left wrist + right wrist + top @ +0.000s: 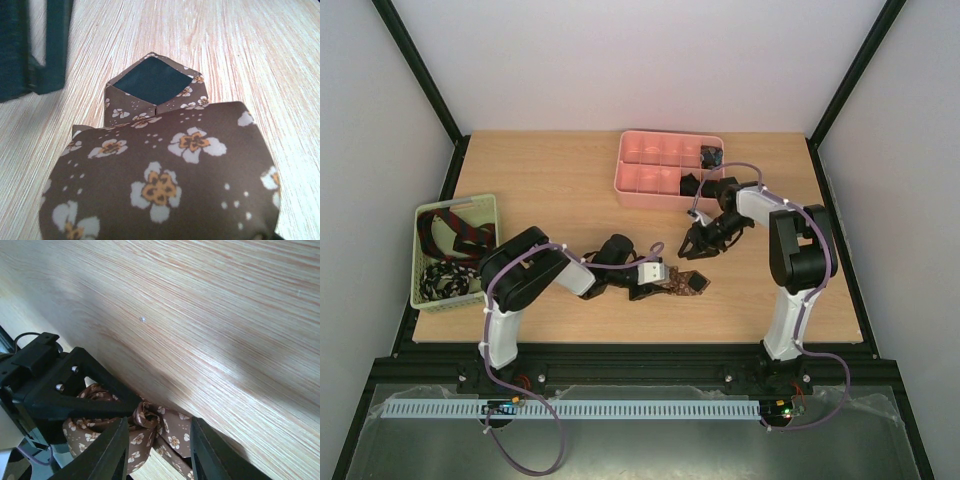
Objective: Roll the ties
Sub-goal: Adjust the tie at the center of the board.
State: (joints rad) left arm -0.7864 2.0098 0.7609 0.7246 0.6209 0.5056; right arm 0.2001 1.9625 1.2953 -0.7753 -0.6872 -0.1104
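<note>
The brown tie with pale flower print [685, 283] lies partly coiled on the table at centre. In the left wrist view it [165, 185] fills the lower frame and hides my left fingers; its pointed end with dark lining [152, 82] lies flat beyond. My left gripper [665, 277] is shut on the coil, as the right wrist view shows [95, 402]. My right gripper [698, 247] hovers just behind the tie, open, with the coil [150, 422] showing between its fingers [116, 452].
A pink compartmented tray [650, 186] stands at the back centre with dark coiled ties [710, 157] in its right cells. A pale green basket [420, 255] at the left edge holds a red-striped tie [460, 232] and a black-and-white tie [445, 278].
</note>
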